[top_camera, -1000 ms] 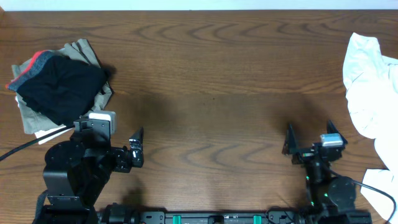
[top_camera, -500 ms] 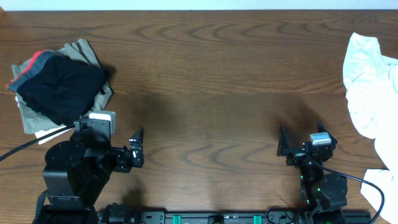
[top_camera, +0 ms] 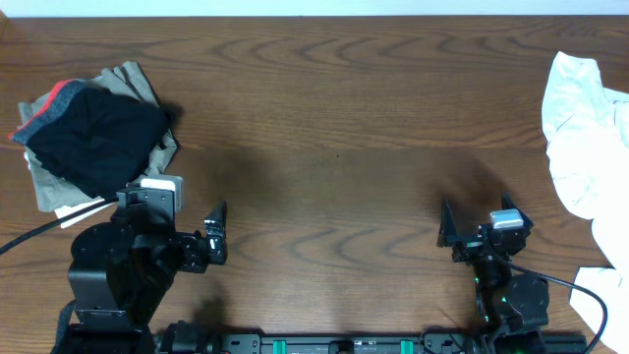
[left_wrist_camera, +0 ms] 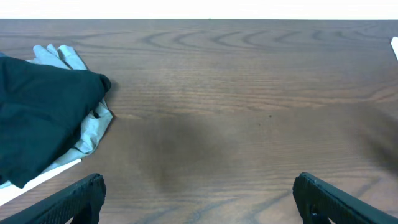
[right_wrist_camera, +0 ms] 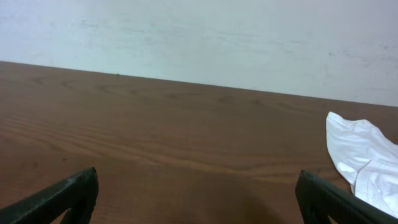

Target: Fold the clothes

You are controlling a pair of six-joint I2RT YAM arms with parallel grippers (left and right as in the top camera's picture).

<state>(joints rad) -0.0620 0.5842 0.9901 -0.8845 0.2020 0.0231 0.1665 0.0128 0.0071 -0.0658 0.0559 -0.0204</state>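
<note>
A pile of folded clothes (top_camera: 93, 138), black with a red band on top of a grey-beige piece, lies at the table's left; it shows in the left wrist view (left_wrist_camera: 43, 118). A crumpled white garment (top_camera: 585, 138) lies at the right edge, also in the right wrist view (right_wrist_camera: 360, 155). My left gripper (top_camera: 211, 236) is open and empty over bare wood near the front edge, right of the pile. My right gripper (top_camera: 477, 231) is open and empty near the front edge, left of the white garment. Both pairs of fingers show wide apart in their wrist views (left_wrist_camera: 199, 199) (right_wrist_camera: 199, 196).
A dark wooden table (top_camera: 334, 118) fills the view. A second bit of white cloth (top_camera: 604, 295) lies at the front right corner. A black cable (top_camera: 29, 236) runs off the left wrist camera. A pale wall (right_wrist_camera: 199, 37) stands behind the table.
The right gripper shifted a little to the left and turned between one second ago and half a second ago; it has held still since. The left arm and clothes have not moved.
</note>
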